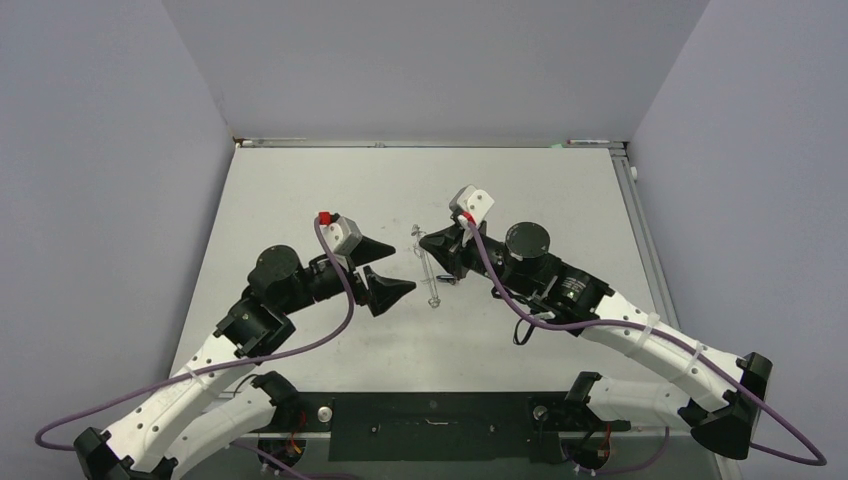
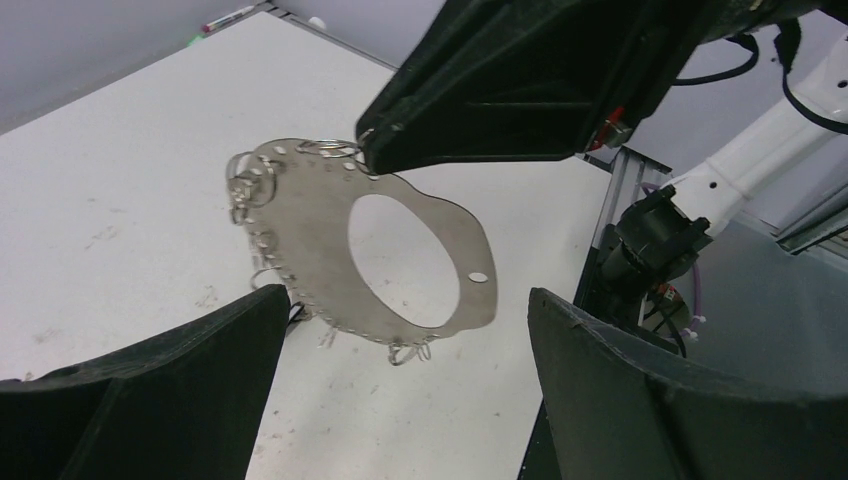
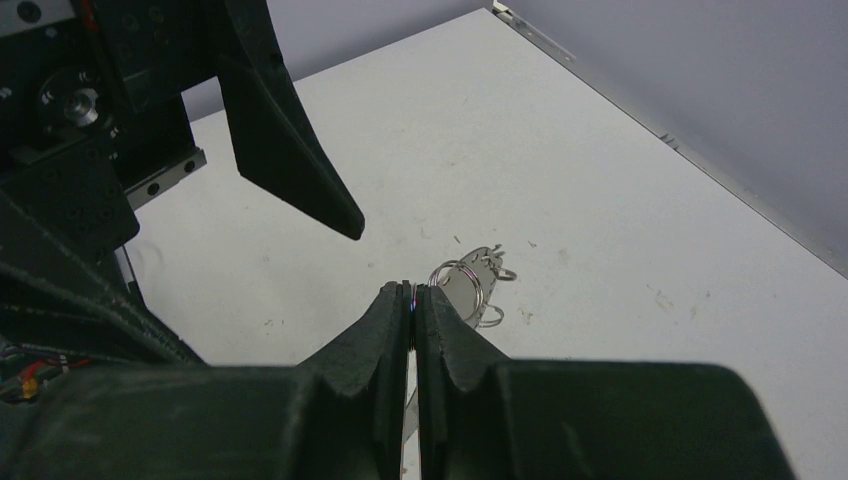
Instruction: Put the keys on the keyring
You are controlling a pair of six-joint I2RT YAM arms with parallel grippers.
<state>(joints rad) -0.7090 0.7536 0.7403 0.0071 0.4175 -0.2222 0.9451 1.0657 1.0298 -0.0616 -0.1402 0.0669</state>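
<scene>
The right end effector (image 3: 413, 292) has its fingers pressed together on the rim of the keyring (image 2: 315, 235), holding it upright over the white tabletop (image 1: 300, 190). The keyring is a flat grey metal piece with an oval hole and small wire loops along its edge. The left end effector (image 1: 403, 268) has its fingers spread wide apart. It is just beside the keyring, facing its flat side and not touching it.
</scene>
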